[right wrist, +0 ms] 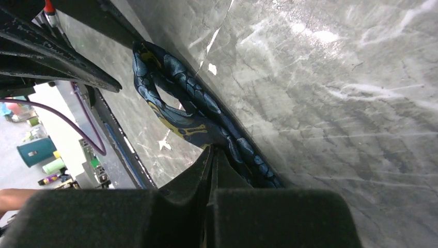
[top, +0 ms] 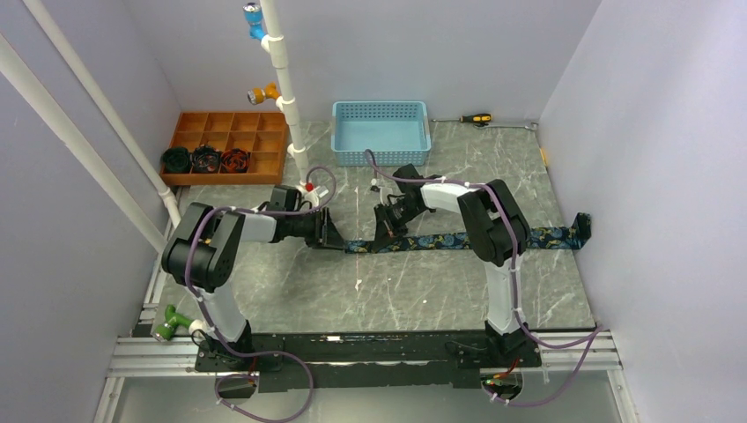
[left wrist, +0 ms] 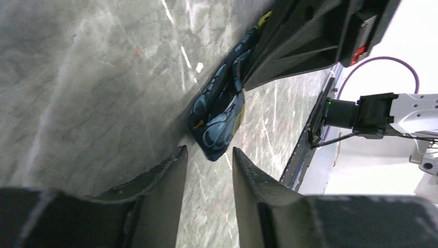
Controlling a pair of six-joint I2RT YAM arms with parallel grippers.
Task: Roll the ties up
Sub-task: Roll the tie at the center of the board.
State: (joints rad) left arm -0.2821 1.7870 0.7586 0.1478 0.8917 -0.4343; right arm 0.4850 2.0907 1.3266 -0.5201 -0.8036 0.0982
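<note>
Top view: one tie (top: 449, 240) lies flat in a straight band across the middle of the surface (top: 396, 295), running from centre frame out to the right edge, its far end slightly lifted there. Both arms reach in to its left end. The left gripper (top: 333, 236) sits just off the tip of the fabric; the right gripper (top: 385, 231) sits on the band just right of that. Blue basket (top: 338, 132) at top centre, wooden tray (top: 231, 179) at upper left, neither involved. Left wrist view: left gripper (left wrist: 209, 152) open, a clear gap between the fingers (left wrist: 170, 173), lined up on the tie end (left wrist: 219, 116), which is doubled over on itself into a short fold at centre frame. Nothing lies between the fingers; the fold sits just ahead of the tips, close but apart. Right wrist view: right gripper (right wrist: 212, 155) closed, fingers pressed together with no gap, tips down at the fabric (right wrist: 181, 88), which makes a small open loop toward the upper left. Whether cloth is pinched between them or only pressed to the surface, cannot tell. Judgement: this is the start of the roll, only the first turn formed, nearly the whole length unrolled. The next move likely calls for the left gripper to advance and close on the folded end without flattening it, while the right one pins the band so the fold can be turned over toward the right.
</note>
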